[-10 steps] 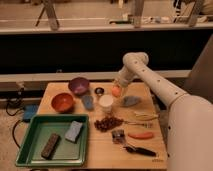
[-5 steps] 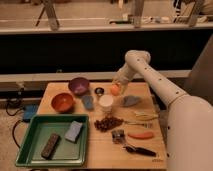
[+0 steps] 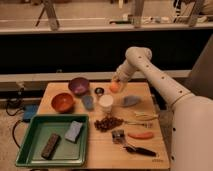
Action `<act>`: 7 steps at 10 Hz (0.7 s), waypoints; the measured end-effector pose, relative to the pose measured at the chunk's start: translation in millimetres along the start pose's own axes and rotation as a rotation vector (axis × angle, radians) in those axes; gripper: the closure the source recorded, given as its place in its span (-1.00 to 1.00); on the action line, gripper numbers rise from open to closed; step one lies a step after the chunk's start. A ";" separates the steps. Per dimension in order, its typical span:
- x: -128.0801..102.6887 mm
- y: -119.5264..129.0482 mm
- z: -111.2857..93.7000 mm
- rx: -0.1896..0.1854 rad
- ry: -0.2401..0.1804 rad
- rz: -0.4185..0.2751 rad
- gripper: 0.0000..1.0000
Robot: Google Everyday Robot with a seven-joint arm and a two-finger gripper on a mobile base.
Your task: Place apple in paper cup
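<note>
The apple (image 3: 114,88), a small round orange-yellow fruit, sits in my gripper (image 3: 116,84) at the end of the white arm, just above the back of the wooden table. The gripper is shut on it. The paper cup (image 3: 105,103), short and white, stands upright on the table a little in front of and to the left of the apple. The cup's inside shows pale and empty.
A small dark jar (image 3: 99,91) stands just left of the apple. A purple bowl (image 3: 79,85) and an orange-red bowl (image 3: 62,101) are further left. A carrot (image 3: 141,135), grapes (image 3: 106,123) and tools lie in front. A green tray (image 3: 30,150) is at front left.
The arm's elbow has risen and the apple has lifted slightly with the gripper. The cup and the other things have not moved.
</note>
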 end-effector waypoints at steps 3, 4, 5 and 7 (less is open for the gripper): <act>-0.3 -6.4 -5.9 0.000 0.012 -0.016 0.95; -2.0 -9.9 -10.3 0.004 0.011 -0.029 0.95; -5.4 -13.5 -14.6 0.007 0.010 -0.041 0.95; -13.6 -21.8 -22.9 0.013 0.013 -0.071 0.95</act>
